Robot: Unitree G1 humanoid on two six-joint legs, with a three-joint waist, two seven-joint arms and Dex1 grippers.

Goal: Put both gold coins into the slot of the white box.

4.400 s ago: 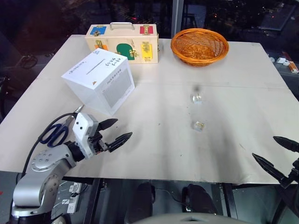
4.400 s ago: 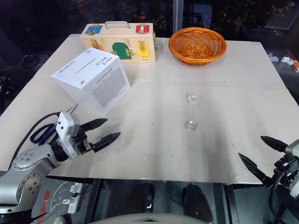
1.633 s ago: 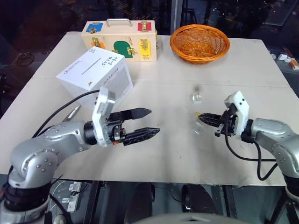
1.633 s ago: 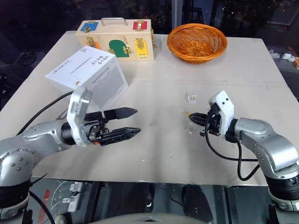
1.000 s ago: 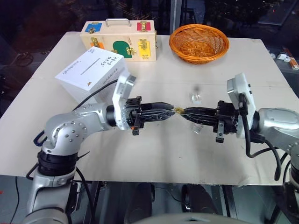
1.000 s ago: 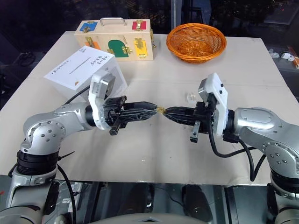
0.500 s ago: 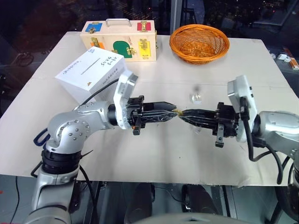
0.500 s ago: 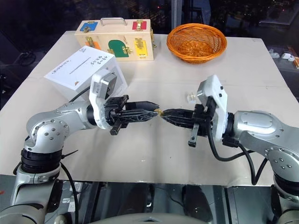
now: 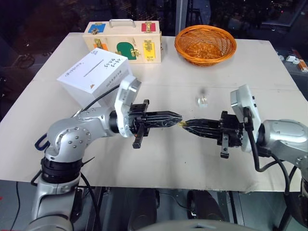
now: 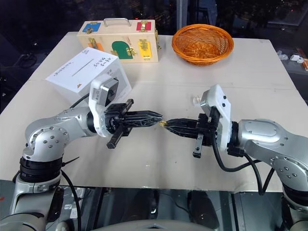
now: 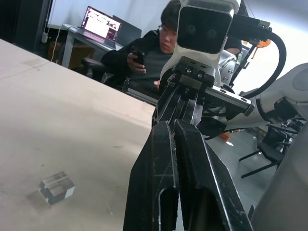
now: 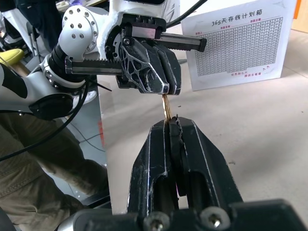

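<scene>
Left end effector [image 9: 179, 117] now touching gold coin [image 12: 166, 107].

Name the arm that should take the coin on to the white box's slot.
Left, probably. The white box and its slot stand on the robot's left, close behind the left arm. The shut left claw already meets the gold coin pinched in the right claw.
</scene>
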